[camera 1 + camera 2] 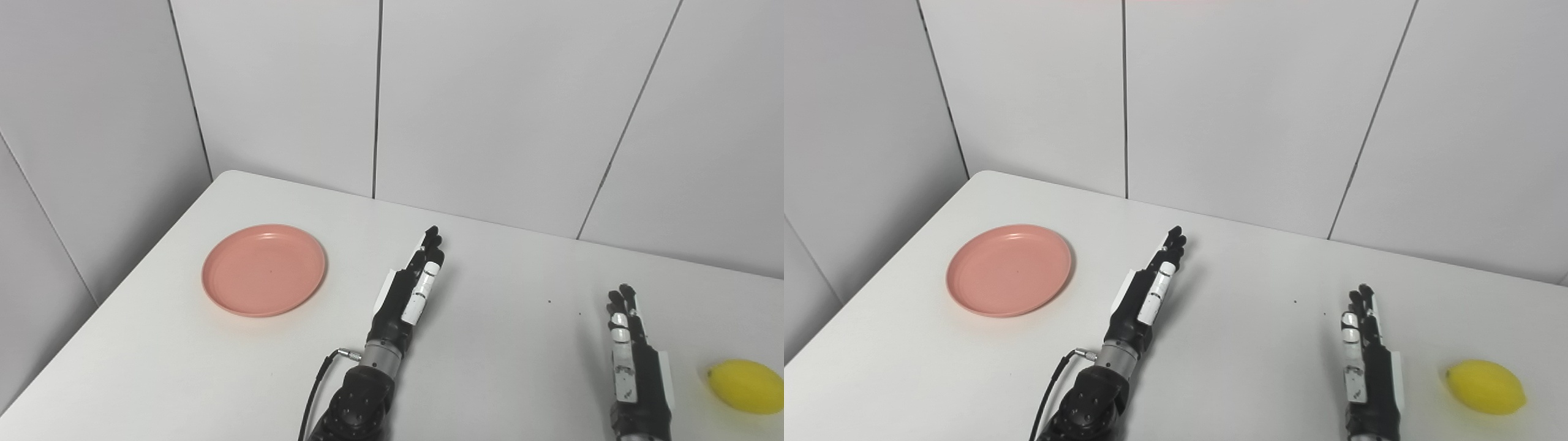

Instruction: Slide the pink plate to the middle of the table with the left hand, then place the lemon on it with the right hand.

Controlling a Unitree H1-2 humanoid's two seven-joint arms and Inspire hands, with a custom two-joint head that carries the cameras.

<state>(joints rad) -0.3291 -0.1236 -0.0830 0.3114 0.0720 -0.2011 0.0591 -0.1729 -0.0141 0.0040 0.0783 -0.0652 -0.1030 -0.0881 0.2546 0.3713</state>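
Note:
A pink plate (263,269) lies flat on the left part of the white table (502,343), with nothing on it. My left hand (411,288) is near the table's middle, to the right of the plate and apart from it, fingers straight and pointing away, holding nothing. A yellow lemon (746,386) rests on the table at the far right, near the front. My right hand (631,349) is just left of the lemon with a gap between them, fingers extended and empty.
Grey wall panels (490,110) rise directly behind the table's far edge and along its left side. A black cable (315,386) loops out from my left wrist.

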